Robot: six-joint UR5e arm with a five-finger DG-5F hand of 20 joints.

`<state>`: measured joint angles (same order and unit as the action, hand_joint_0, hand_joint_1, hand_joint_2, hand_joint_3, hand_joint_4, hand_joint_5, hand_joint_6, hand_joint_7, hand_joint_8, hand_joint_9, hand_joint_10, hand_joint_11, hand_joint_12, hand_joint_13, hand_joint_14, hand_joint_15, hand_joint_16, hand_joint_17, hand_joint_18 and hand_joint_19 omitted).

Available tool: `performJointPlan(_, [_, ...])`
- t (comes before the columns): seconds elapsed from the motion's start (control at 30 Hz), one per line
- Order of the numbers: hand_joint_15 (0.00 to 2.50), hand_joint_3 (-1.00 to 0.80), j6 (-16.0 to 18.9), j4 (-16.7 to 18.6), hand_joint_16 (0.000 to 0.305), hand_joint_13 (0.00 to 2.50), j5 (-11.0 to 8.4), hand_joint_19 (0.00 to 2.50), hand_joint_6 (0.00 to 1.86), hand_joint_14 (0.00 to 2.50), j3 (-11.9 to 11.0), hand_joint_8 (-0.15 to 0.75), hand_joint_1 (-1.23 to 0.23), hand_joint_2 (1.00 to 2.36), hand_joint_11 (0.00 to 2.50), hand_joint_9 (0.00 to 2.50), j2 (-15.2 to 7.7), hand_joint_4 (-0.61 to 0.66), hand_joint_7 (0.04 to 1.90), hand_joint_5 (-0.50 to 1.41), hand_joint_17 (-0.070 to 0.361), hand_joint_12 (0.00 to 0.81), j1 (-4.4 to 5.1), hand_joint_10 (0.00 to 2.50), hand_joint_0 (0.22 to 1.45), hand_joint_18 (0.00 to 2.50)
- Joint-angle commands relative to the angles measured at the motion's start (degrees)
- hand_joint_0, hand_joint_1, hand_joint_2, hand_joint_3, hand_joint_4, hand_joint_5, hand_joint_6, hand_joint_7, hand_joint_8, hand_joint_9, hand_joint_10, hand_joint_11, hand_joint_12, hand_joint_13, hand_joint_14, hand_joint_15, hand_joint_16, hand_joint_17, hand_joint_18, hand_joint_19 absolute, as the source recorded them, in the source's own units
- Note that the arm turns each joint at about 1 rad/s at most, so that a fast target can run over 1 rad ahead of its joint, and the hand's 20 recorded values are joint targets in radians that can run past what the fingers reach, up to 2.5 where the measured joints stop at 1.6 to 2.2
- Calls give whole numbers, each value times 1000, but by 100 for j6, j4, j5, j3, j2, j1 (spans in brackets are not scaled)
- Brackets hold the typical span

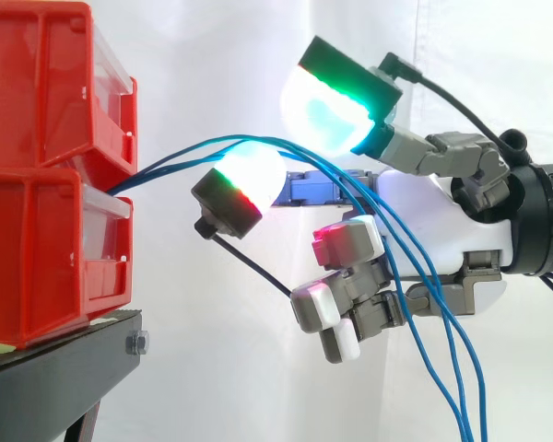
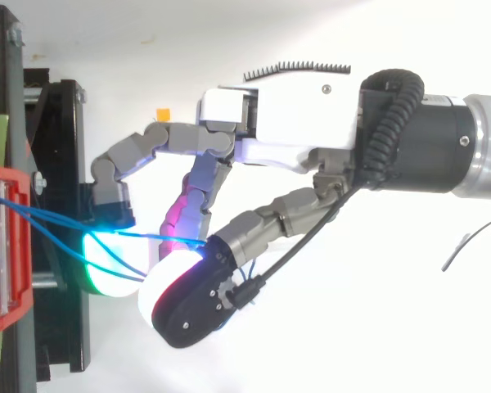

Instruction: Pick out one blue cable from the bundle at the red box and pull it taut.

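1. Progress: the hand (image 1: 433,216) is at the blue cables (image 1: 212,141), just right of the red bins (image 1: 46,92). I judge that one strand is not yet picked out, because several strands run through the hand together and none lies apart from the rest.
2. Where the cables are: they come out between the upper and lower bin, arch up to the right and cross the hand. From there they hang loosely off its lower right side. They sag along the whole run, so nothing is taut yet.
3. Hand state: it is open at the front. The upper pad (image 1: 327,106) glows white, cyan and green. The lower pad (image 1: 244,180) glows white with a red band. The two stand apart with the cables passing through the gap. One strand seems to lie across the top of the lower pad, but I see no pinch. The other fingers (image 1: 341,304) are curled under the palm and hold nothing.
4. Pose: the arm comes in level from the right, with the fingers pointing toward the bins. From above, the two pads sit close to the bin fronts and the black stand (image 2: 61,164).
5. Left to do, as I judge it: close the two pads on a single strand, then draw it right, away from the bins, until the sag is gone.
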<state>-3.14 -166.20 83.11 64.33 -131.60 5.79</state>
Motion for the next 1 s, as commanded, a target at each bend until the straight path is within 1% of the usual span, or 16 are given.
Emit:
performJointPlan(0.0, [655, -500, -2, 0, 56, 1056, -6, 771, 611, 22, 1, 227, -740, 1000, 690, 1345, 3, -189, 1171, 1, 126, 331, 1, 26, 400, 863])
performJointPlan(0.17, [649, -500, -2, 0, 57, 1062, -6, 766, 599, 23, 1, 229, -702, 1000, 682, 1353, 3, -193, 1202, 5, 129, 336, 10, 26, 389, 867])
performJointPlan(0.2, [649, -500, -2, 0, 57, 1061, -6, 767, 600, 22, 1, 234, -658, 1000, 677, 1355, 3, -194, 1191, 3, 129, 337, 1, 24, 393, 856])
performJointPlan(0.3, [651, -500, -2, 0, 57, 1053, -14, 772, 600, 22, 1, 228, -621, 1000, 681, 1348, 3, -206, 1193, 1, 128, 337, 10, 27, 403, 843])
performJointPlan(0.43, [647, -500, -2, 0, 56, 1047, 3, 773, 598, 22, 1, 228, -618, 1000, 684, 1346, -6, -212, 1204, 1, 127, 335, 10, 26, 406, 835])
performJointPlan(0.57, [673, -500, -2, -26, 53, 1014, 3, 797, 608, 23, 1, 212, -663, 1000, 696, 1294, 3, -214, 1200, -7, 118, 320, 10, 27, 442, 786])
performJointPlan(0.63, [676, -500, -2, -35, 50, 978, 3, 805, 634, 26, 1, 205, -698, 1000, 702, 1242, 3, -205, 1161, -26, 113, 310, 10, 27, 469, 744])
performJointPlan(0.73, [678, -500, -2, -35, 47, 931, -6, 809, 702, 25, 1, 196, -743, 1000, 725, 1172, 3, -206, 1046, -60, 106, 297, 10, 27, 516, 687])
performJointPlan(0.77, [686, -500, -2, -35, 45, 910, 3, 819, 727, 27, 1, 189, -752, 1000, 722, 1122, -6, -219, 1027, -72, 102, 291, 10, 29, 551, 669])
performJointPlan(0.8, [692, -500, -2, -35, 44, 895, 3, 816, 775, 28, 1, 183, -762, 1000, 738, 1094, -6, -221, 934, -94, 100, 286, 19, 31, 578, 662])
performJointPlan(0.83, [687, -497, -2, -44, 44, 888, 3, 809, 799, 26, 1, 180, -770, 1000, 738, 1064, -6, -231, 898, -105, 99, 288, 19, 30, 593, 653])
performJointPlan(0.9, [685, -403, -2, -44, 44, 867, 3, 798, 855, 26, 1, 176, -803, 1009, 739, 1018, 3, -239, 836, -134, 99, 284, 19, 29, 623, 642])
performJointPlan(0.97, [680, -349, -2, -44, 44, 863, 3, 788, 873, 28, 1, 181, -814, 1013, 739, 993, -6, -250, 860, -144, 100, 284, 19, 29, 628, 641])
